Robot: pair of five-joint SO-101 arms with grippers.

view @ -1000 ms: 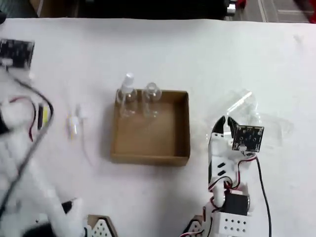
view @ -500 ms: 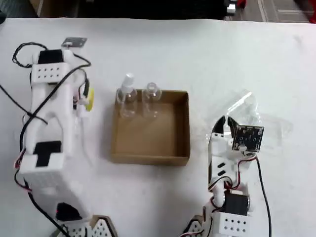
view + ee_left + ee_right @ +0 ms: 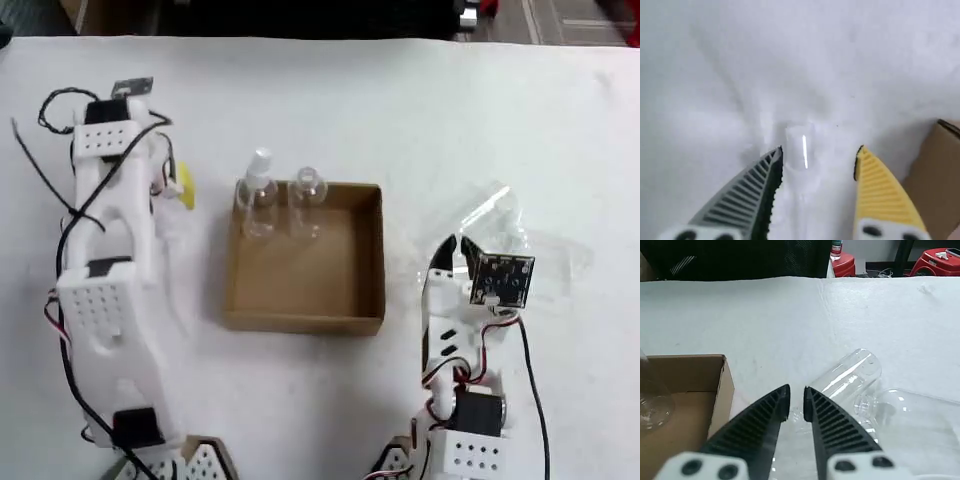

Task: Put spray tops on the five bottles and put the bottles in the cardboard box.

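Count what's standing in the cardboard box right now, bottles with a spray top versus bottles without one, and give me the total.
In the cardboard box:
bottle with spray top: 1
bottle without a top: 1
Total: 2

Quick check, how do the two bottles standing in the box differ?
The left bottle carries a white spray top; the right bottle has a bare neck with no top. With its top on, the left bottle reaches higher than the right bottle. Both are clear, upright and side by side against the far wall of the box.
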